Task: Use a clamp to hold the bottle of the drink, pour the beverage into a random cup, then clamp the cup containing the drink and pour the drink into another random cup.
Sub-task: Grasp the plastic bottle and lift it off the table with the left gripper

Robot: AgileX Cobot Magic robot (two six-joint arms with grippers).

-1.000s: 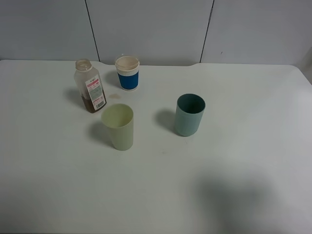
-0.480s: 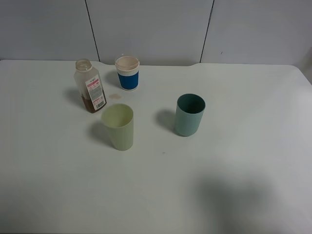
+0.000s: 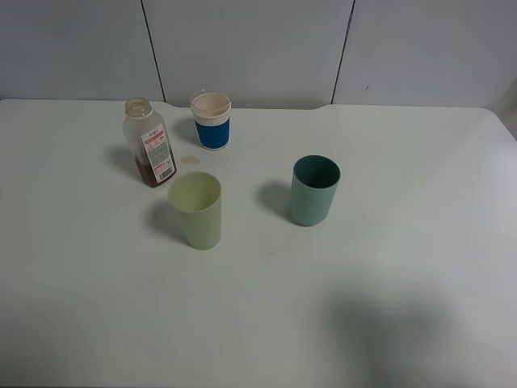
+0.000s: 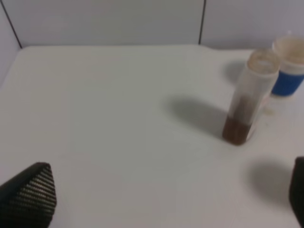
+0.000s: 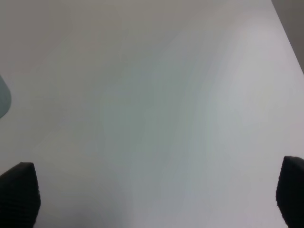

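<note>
White table (image 3: 420, 242) under the bottle (image 3: 149, 145); grey panelled wall (image 3: 250, 48) behind.

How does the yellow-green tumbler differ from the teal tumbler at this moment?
The yellow-green tumbler is pale throughout; the teal tumbler is darker, with a shadowed inside. The yellow-green tumbler stands close by the drink bottle, left of centre; the teal tumbler stands alone to the right. Both are plain, upright, tapered and alike in size.

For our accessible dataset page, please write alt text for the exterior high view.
A white table holds four upright containers: a small bottle with a little brown liquid, a short blue cup beside it, a yellow-green tumbler in front, and a teal tumbler to the right.
</note>
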